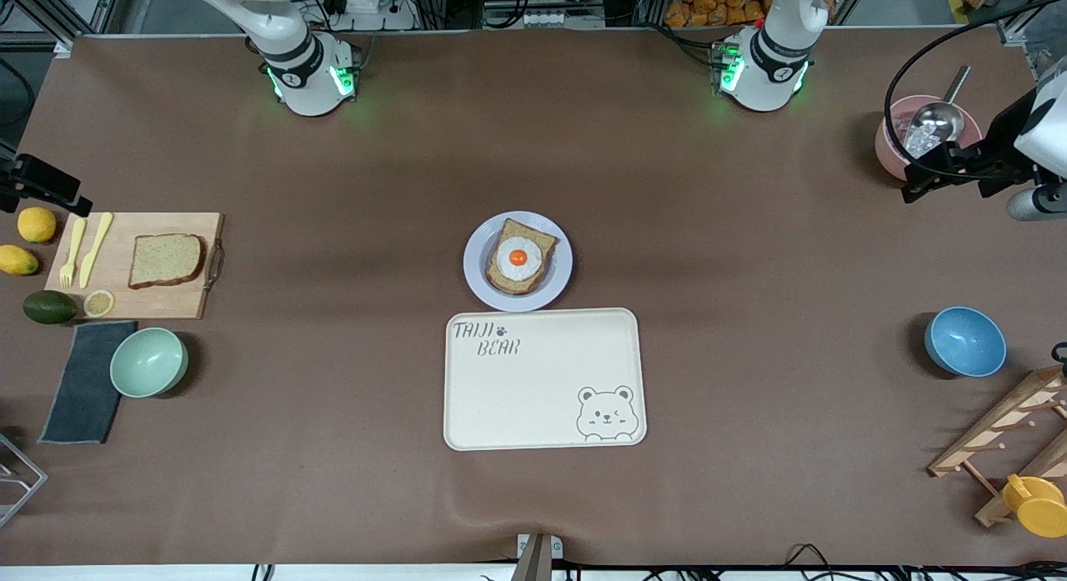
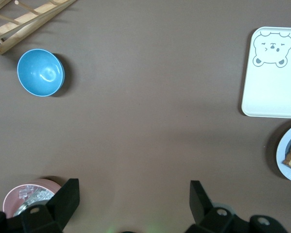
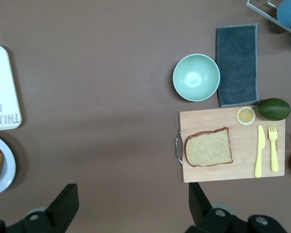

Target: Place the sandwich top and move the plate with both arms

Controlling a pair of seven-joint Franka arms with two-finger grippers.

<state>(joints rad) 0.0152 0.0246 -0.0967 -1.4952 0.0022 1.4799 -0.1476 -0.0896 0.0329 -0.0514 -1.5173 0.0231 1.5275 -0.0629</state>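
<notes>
Plate (image 1: 478, 274) at table centre w/ egg-topped bread slice (image 1: 521, 256) on it. Cream tray (image 1: 542, 379) just beside plate, nearer front cam. Sandwich top (image 1: 166, 259) flat on cutting board (image 1: 133, 298), well apart from plate toward right arm's end. Mint bowl (image 1: 148, 361) near board; blue bowl (image 1: 964, 341) well apart from plate toward left arm's end. Left gripper (image 2: 134, 201) spread wide, nothing held, up over bare table by pink bowl (image 2: 24, 194). Right gripper (image 3: 133, 201) likewise spread, empty, over bare table between plate and board. Left arm waiting, right arm moving.

The plate (image 2: 286, 160) and tray (image 2: 271, 92) run off-frame in the wrist views.
</notes>
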